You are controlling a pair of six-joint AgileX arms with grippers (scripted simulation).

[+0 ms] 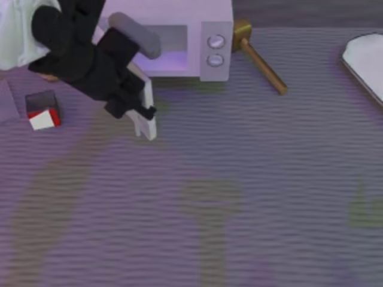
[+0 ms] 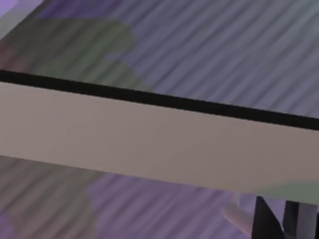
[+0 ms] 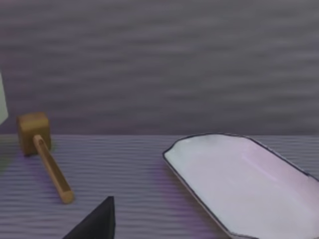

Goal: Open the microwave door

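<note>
The pale lilac-white microwave (image 1: pixel 179 15) stands at the back of the table, its two-knob panel (image 1: pixel 215 51) on the right. The microwave door (image 1: pixel 149 122) is swung out towards the front and shows edge-on, leaving the cavity (image 1: pixel 173 39) open. My left gripper (image 1: pixel 142 110) is shut on the door near its free edge. In the left wrist view the door (image 2: pixel 149 139) crosses the picture as a broad pale band with a black rim, and the dark fingers (image 2: pixel 264 221) sit at its lower side. My right arm is out of the top view; a dark part of its gripper (image 3: pixel 97 224) shows over the table.
A wooden mallet (image 1: pixel 258 57) lies right of the microwave, seen also in the right wrist view (image 3: pixel 47 164). A white tray (image 1: pixel 366 63) sits at the far right edge. A small red, white and black box (image 1: pixel 43 110) lies at the left.
</note>
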